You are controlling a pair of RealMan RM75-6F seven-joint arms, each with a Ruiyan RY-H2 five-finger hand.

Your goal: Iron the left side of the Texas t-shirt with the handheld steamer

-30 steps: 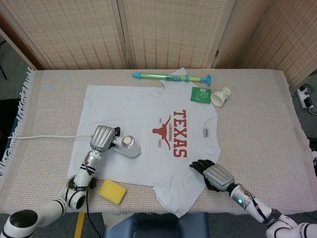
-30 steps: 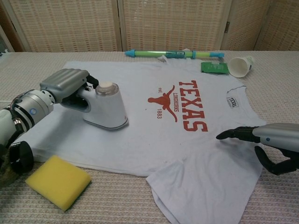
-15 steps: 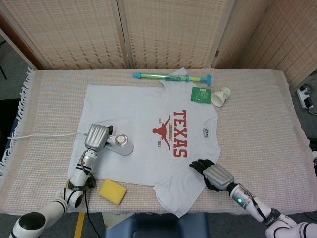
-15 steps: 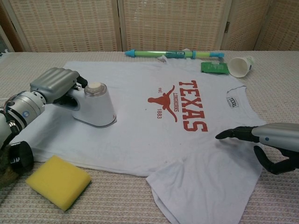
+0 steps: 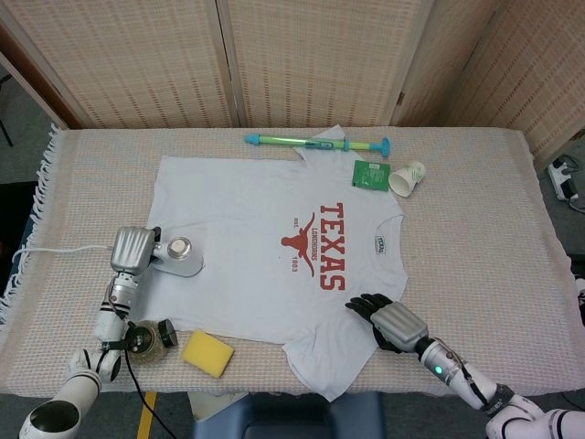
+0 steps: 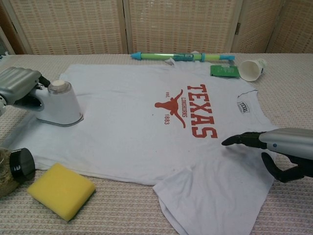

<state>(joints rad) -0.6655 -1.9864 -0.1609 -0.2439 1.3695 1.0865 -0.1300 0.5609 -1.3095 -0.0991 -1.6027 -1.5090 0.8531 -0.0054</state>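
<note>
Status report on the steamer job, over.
Left hand grips handheld steamer, flat on Texas t-shirt near its edge. Right hand rests on shirt, holding nothing. Yellow sponge off the fabric.

Both views are bright and evenly lit with soft indoor light and no glare. Only faint shadows sit under the yellow rectangular sponge (image 6: 61, 190) and the white plastic handheld steamer (image 6: 59, 104). Focus is sharp; the chest view bends slightly at its edges.
</note>
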